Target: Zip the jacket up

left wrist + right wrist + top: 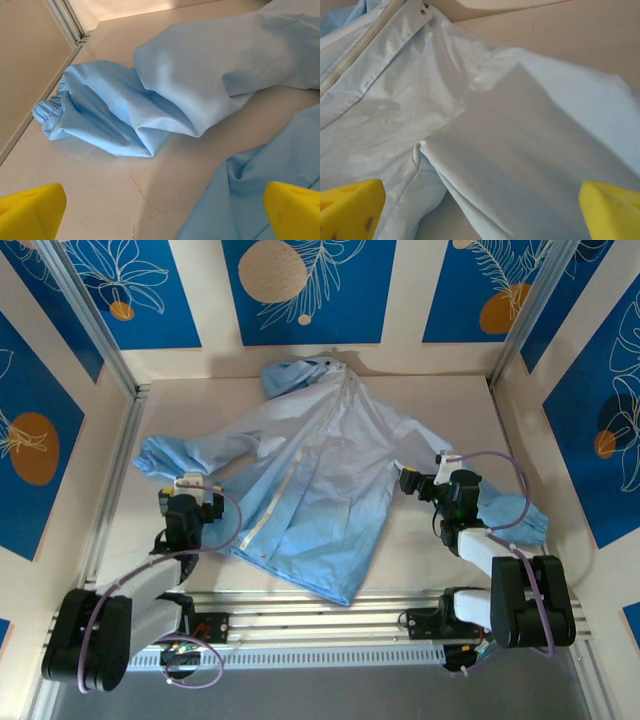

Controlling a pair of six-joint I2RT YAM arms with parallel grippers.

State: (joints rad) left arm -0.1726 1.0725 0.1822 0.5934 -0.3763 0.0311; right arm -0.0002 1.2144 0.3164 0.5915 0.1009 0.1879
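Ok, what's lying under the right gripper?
The jacket: its sleeve and front panel lie below the open right gripper. Bare table shows beyond the sleeve; whatever is beneath the fabric is covered.

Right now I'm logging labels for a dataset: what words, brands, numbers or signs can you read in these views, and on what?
None can be read. The jacket shows no tag or print, its zipper strip is plain, and the blue wall panels carry only leaf and circle drawings, no lettering.
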